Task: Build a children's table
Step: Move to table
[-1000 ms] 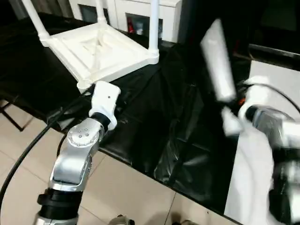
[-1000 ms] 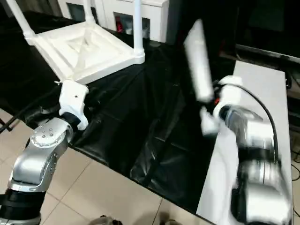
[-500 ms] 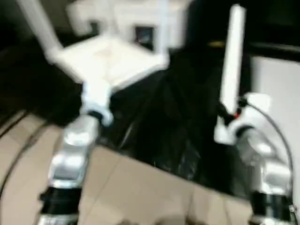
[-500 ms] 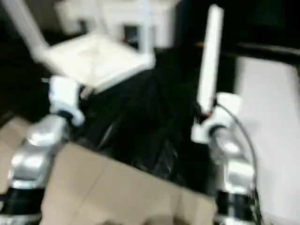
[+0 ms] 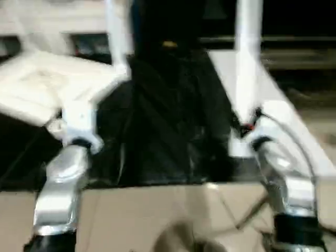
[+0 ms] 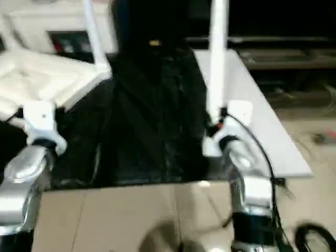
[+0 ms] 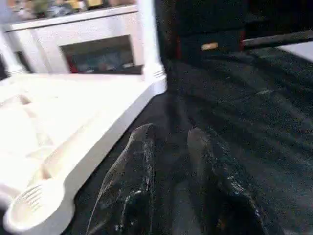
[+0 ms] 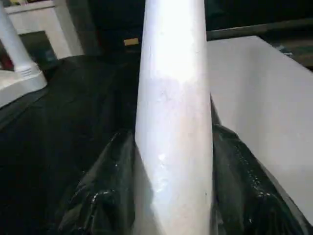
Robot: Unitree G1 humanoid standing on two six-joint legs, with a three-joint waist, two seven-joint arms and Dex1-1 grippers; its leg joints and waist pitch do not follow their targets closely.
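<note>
- Standing upright now, the loose leg (image 8: 173,122) is clamped between the right claw (image 8: 171,161) fingers — a second ago it leaned over the black-covered worktop (image 6: 152,115).
- Lying upside down on that worktop, the tabletop (image 7: 58,132) carries a fitted leg (image 7: 149,39) at its far corner; the near socket (image 7: 29,213) gapes.
- The left claw (image 7: 168,147) hovers beside it, fingers slightly apart, holding nothing.
- The whole view has swung — the camera moved.

Beige floor tiles (image 6: 131,210), white cabinet (image 7: 73,36)

Silver forearms (image 6: 23,173), white wrist housings (image 6: 39,118), glossy black fingers (image 7: 129,186), black cable (image 6: 257,149) along the right arm.
</note>
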